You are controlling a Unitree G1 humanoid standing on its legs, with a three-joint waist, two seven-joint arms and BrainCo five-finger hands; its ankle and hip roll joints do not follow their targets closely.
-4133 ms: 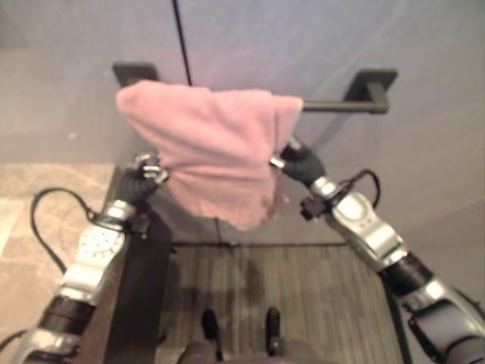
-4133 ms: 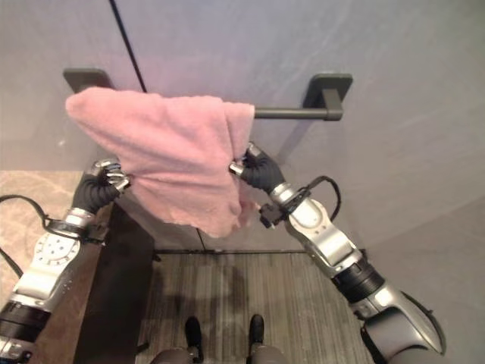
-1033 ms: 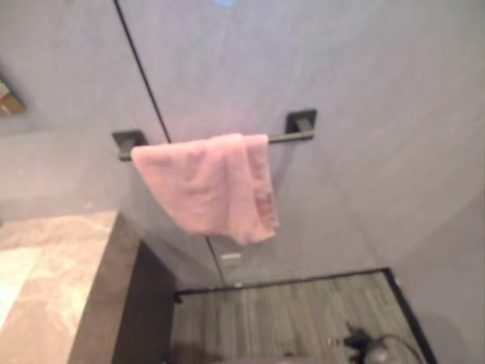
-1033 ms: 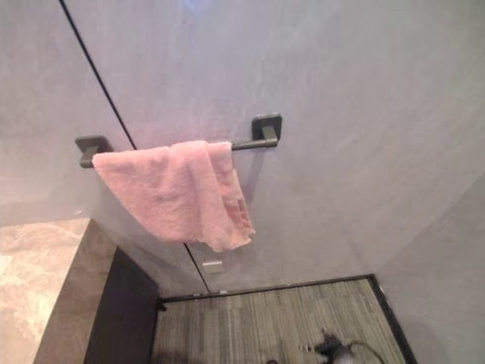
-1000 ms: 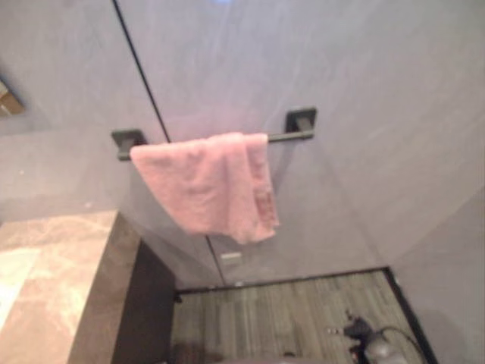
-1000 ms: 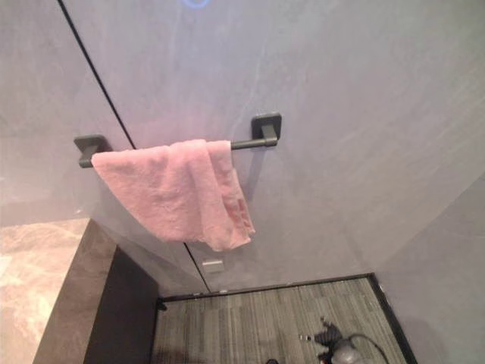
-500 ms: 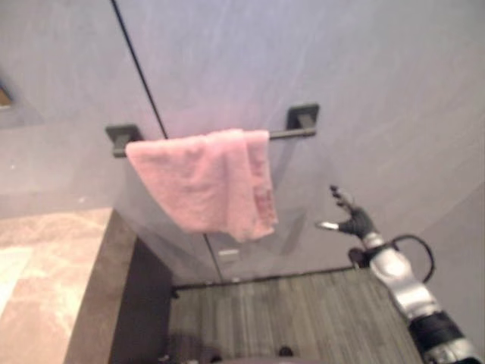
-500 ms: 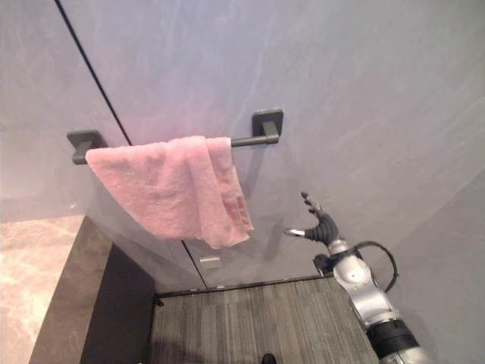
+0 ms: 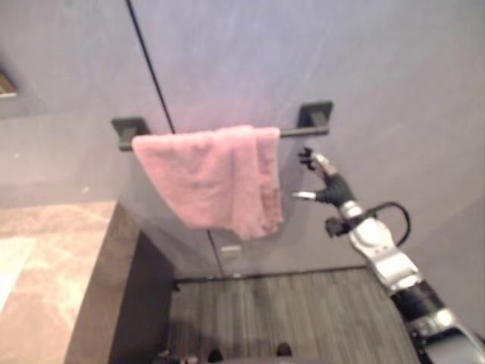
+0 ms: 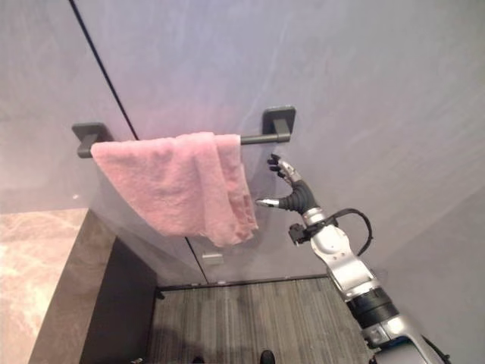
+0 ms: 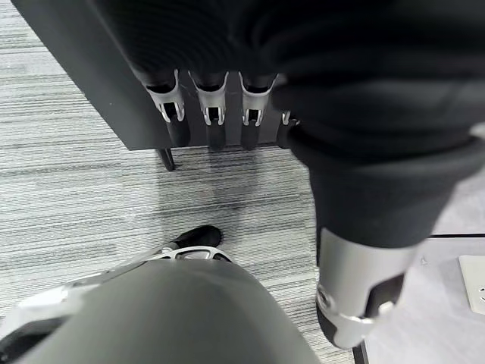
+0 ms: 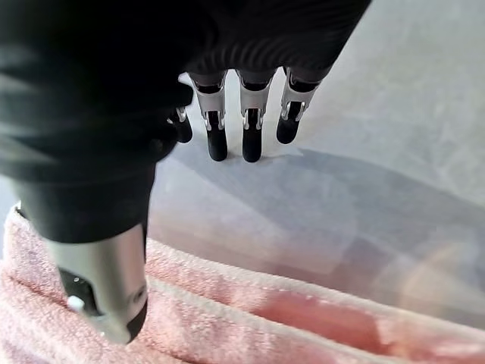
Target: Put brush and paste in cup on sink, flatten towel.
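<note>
Right hand raised with fingers spread; left hand hangs with fingers straight.

right hand has risen, open, beside the towel

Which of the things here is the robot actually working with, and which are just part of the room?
Part of the job:
- pink towel, bunched on the rail
- right robot hand, open beside it

Just there:
- towel rail
- stone counter
- striped floor
</note>
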